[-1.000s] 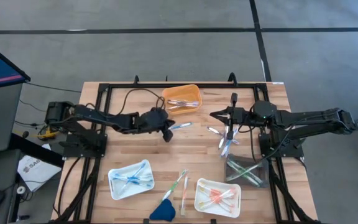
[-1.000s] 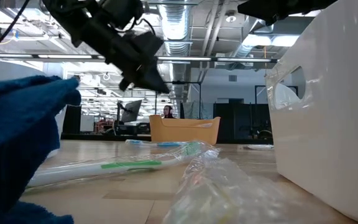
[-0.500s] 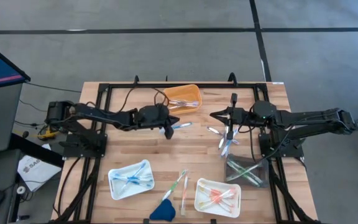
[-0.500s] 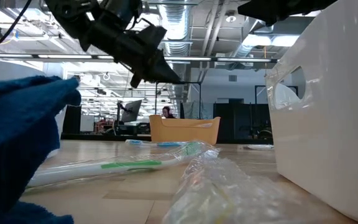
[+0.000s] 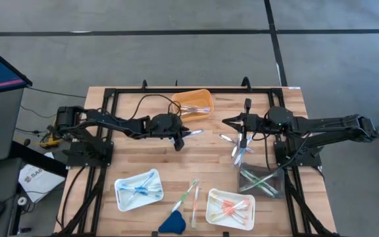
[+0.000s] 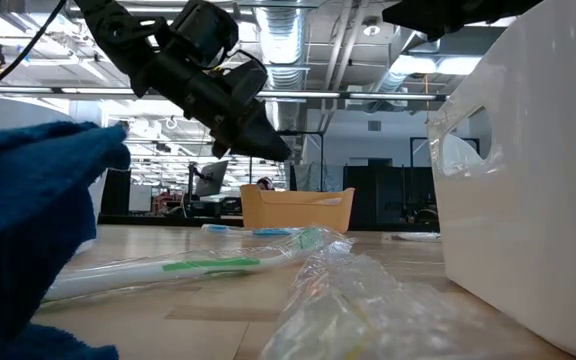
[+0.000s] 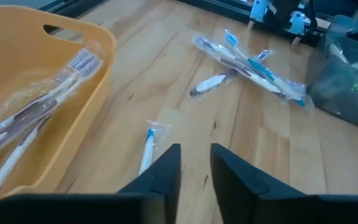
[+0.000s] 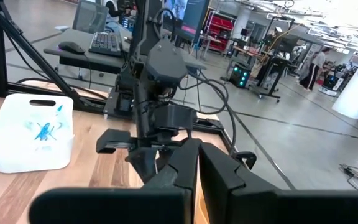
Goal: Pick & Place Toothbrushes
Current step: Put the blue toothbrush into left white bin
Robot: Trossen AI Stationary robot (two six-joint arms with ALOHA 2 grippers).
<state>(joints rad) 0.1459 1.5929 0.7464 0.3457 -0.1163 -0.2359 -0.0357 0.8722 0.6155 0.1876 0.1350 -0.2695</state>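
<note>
Left gripper (image 7: 194,167) above a wrapped toothbrush (image 7: 146,144) beside the orange tray (image 7: 98,43).
We see its fingers narrowly apart, holding nothing; the right gripper (image 8: 196,163), seemingly closed, hangs mid-table.

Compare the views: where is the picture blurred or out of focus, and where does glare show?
Low view: the blue cloth and crinkled plastic wrap nearest the lens are soft, and the white bin shines with glare. Left wrist view: its own fingers are blurred, and the wrapped toothbrushes glint. High view: evenly lit, no strong glare.
</note>
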